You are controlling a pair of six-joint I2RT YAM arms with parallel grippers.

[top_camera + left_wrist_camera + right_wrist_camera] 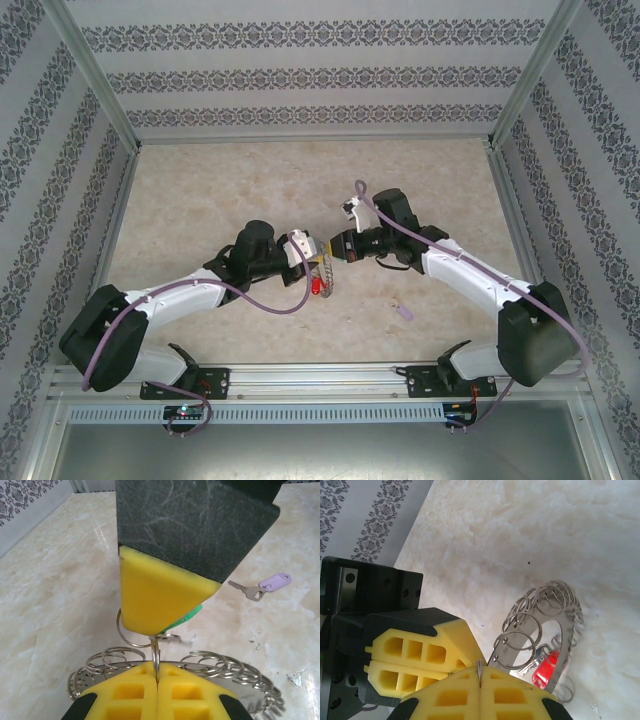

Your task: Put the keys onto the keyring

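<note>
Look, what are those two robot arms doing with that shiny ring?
They are putting keys on the keyring. The left gripper has its jaws shut on one of its wire loops, and the right gripper seems to pinch the green key against it. The red key already hangs there. The lilac key lies on the table.

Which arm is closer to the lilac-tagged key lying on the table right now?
Right. The right arm runs close by the lilac-tagged key; the left arm lies farther off, beyond the keyring.
</note>
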